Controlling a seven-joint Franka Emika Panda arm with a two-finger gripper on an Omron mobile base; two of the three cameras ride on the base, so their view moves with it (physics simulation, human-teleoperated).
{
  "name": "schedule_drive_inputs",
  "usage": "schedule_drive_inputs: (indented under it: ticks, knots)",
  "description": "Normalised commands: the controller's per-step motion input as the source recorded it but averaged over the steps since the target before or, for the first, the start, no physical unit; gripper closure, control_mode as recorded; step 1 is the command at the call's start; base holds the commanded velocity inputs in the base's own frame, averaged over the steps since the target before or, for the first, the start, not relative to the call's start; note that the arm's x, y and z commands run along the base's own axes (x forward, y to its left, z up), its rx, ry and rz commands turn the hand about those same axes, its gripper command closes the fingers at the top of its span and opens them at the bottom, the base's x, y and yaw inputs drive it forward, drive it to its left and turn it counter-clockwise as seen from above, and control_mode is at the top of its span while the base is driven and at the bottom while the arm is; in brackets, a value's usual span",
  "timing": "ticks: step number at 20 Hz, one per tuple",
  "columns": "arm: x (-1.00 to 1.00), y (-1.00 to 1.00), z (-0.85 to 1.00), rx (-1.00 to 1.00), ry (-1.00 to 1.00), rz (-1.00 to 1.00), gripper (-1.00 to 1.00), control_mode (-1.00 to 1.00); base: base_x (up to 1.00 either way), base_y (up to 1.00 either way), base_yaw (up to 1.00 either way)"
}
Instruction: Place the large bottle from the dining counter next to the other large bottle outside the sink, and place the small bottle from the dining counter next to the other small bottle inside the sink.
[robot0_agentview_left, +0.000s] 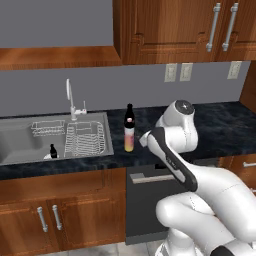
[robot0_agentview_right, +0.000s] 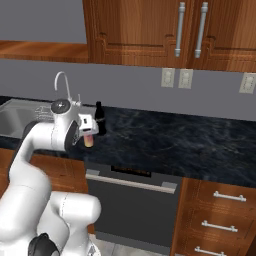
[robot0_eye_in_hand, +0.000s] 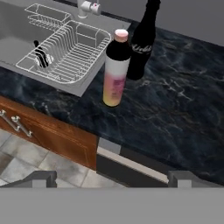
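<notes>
Standing side by side on the counter (robot0_eye_in_hand: 175, 113) by the sink (robot0_eye_in_hand: 17, 43) are the pink bottle (robot0_eye_in_hand: 114, 70) and the dark bottle (robot0_eye_in_hand: 142, 43) (big-bottle job looks done). One small bottle (robot0_eye_in_hand: 40, 54) is seen inside. The gripper (robot0_eye_in_hand: 111, 177) is spread, empty.

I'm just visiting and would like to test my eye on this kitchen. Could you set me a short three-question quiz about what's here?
1. True or false: the pink and white bottle stands upright on the dark counter, outside the sink.
2. What stands just behind it? A) a dark bottle B) a kettle C) a mug
3. Fill in: the small dark bottle stands inside the ____.

Key:
1. True; it stands near the sink's right edge.
2. A, the tall dark bottle.
3. Sink, beside the wire rack. The hand is open and holds nothing.
</notes>
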Motion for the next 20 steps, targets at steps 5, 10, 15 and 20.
schedule_drive_inputs:
  ticks: [5, 10, 15, 20]
  knots:
    - [-0.57, -0.09, -0.06, 0.0, 0.0, 0.0, -1.0, -1.0, 0.0, 0.0, 0.0]
    - [-0.45, -0.16, -0.01, 0.0, 0.0, 0.0, -1.0, -1.0, 0.0, 0.0, 0.0]
    - [-0.05, -0.11, 0.0, 0.0, 0.0, 0.0, -1.0, -1.0, 0.0, 0.0, 0.0]
    - [-0.01, -0.07, -0.03, 0.0, 0.0, 0.0, -1.0, -1.0, 0.0, 0.0, 0.0]
